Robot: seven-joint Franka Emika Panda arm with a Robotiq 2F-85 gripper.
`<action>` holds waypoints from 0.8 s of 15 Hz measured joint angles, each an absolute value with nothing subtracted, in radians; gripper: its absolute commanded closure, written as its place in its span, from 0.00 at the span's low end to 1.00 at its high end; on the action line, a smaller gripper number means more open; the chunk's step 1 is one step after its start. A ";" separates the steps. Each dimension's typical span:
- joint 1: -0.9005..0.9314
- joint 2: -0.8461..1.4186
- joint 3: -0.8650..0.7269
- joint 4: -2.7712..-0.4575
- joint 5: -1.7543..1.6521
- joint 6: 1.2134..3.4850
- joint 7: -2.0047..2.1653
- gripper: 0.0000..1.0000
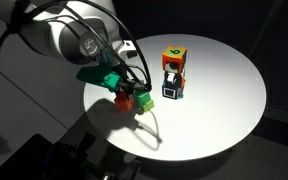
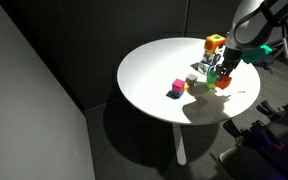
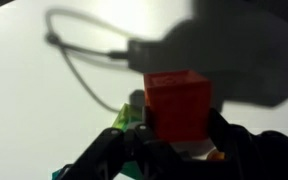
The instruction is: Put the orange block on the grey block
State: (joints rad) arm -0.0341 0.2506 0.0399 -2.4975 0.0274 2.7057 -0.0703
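1. Carrying everything, one round white worktop fills both exterior views.
2. One arm reaches in over the worktop's edge and bends down towards the surface.
3. One end effector hangs low over the worktop. In the wrist view its two dark fingers flank the orange block and look clamped on it.
4. One stack stands near the middle of the worktop, apart from the end effector. One orange cube with a green mark tops it and one black-and-white cube is at its foot. What lies between them is unclear.
5. The one orange block is plain red-orange and sits between the fingers. It is lifted off the surface.
6. One magenta cube sits on one blue cube, on the side of the stack away from the end effector.
7. One green piece lies just beside the orange block.
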 measured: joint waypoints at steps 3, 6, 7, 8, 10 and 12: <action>-0.016 0.243 0.039 -2.451 0.027 2.663 -0.062 0.69; -0.005 0.242 0.039 -2.400 0.027 2.621 -0.059 0.69; -0.002 0.242 0.039 -2.383 0.027 2.608 -0.058 0.69; 0.001 0.243 0.039 -2.366 0.027 2.595 -0.056 0.69; 0.006 0.244 0.039 -2.335 0.027 2.578 -0.054 0.69; 0.011 0.250 0.039 -2.304 0.027 2.565 -0.053 0.69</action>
